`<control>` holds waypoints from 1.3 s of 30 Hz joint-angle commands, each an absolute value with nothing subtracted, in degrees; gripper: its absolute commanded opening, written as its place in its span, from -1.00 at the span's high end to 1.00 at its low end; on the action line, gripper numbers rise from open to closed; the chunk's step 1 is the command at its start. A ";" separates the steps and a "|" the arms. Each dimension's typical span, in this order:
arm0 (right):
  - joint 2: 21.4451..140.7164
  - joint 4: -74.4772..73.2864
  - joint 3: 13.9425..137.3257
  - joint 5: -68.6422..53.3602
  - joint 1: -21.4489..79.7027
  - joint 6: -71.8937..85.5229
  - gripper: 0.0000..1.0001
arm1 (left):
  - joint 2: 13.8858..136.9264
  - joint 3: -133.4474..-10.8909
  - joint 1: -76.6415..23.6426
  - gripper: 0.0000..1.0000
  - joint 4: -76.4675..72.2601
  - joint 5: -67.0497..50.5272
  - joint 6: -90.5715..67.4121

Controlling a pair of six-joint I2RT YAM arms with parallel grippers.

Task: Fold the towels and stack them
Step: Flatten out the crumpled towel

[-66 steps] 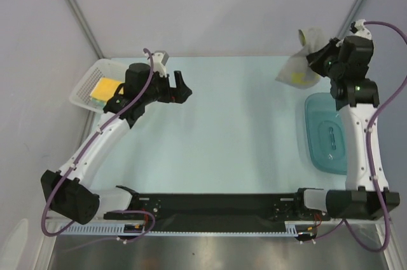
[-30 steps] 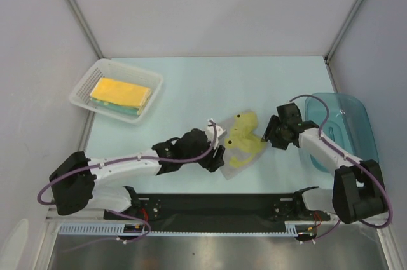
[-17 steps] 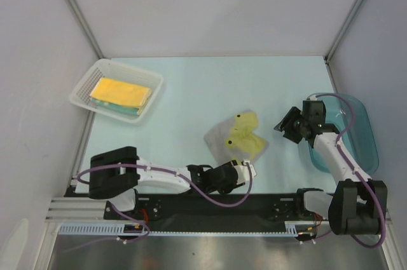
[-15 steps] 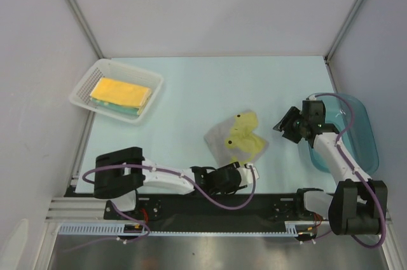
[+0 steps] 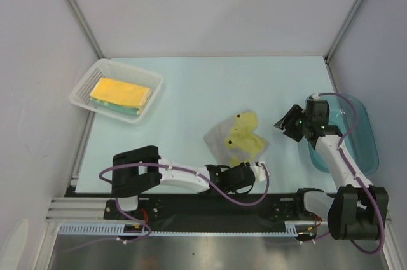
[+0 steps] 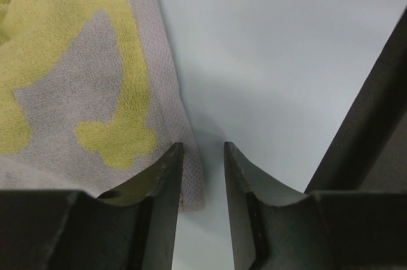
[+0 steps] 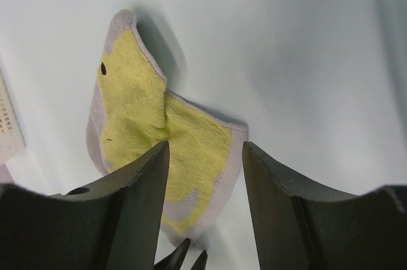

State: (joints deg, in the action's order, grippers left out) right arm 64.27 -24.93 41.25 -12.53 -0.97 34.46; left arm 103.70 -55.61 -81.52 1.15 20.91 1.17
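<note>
so far, folded yellow-and-teal cloth towels (image 5: 121,95) sat in the white mesh basket (image 5: 81,89); the crumpled pale-yellow chick-face towel (image 6: 70,79) lay unfolded, touching the narrow-set fingers of the left gripper (image 6: 202,155); the right gripper (image 7: 205,155) stood wide, empty.

The scene is lit brightly and evenly from above, and no strong glare is seen on the pale table (image 5: 191,86). Only soft, short shadows are cast, for example just beside the towel (image 7: 133,111) in the right wrist view. In both wrist views the dark fingers (image 6: 159,213) near the lens are rendered sharply.
</note>
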 commanded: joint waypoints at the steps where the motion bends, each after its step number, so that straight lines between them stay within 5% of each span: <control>1: 62.40 -24.08 41.75 -13.01 -1.14 33.40 -0.10 | 106.61 -56.78 -81.65 0.25 7.99 20.83 -4.12; 2: 62.23 -24.60 41.75 -12.31 -1.14 32.96 -0.11 | 106.70 -56.78 -81.65 0.28 8.43 20.92 -5.35; 6: 62.23 -25.66 40.78 -9.85 -0.97 33.83 -0.09 | 104.77 -56.25 -81.39 0.99 9.40 21.97 -7.12; 15: 66.71 -21.54 36.57 -3.79 12.81 41.30 -0.09 | 83.95 -52.13 -68.31 0.99 6.25 5.92 -12.04; 22: 71.01 -19.95 35.42 0.00 16.26 44.65 -0.15 | 80.59 -51.33 -61.61 0.99 7.73 -3.30 -8.98; 29: 74.26 -19.08 34.63 5.45 16.17 43.86 -0.05 | 81.48 -47.99 -62.66 0.36 7.12 -3.61 -9.06; 34: 78.04 -15.04 33.75 5.01 16.17 44.12 0.02 | 83.14 -46.93 -68.10 0.10 5.45 4.03 -5.37; 37: 79.27 -14.33 33.49 4.92 16.17 44.30 0.21 | 86.83 -48.16 -70.65 0.07 5.01 7.46 -4.22; 39: 79.54 -14.15 33.05 4.83 16.17 44.38 0.54 | 90.24 -49.73 -71.36 0.04 6.14 8.52 -4.13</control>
State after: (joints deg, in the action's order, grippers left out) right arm 77.89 -14.96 34.61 3.18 16.01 43.77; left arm 86.56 -47.11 -70.06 6.81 4.36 -6.37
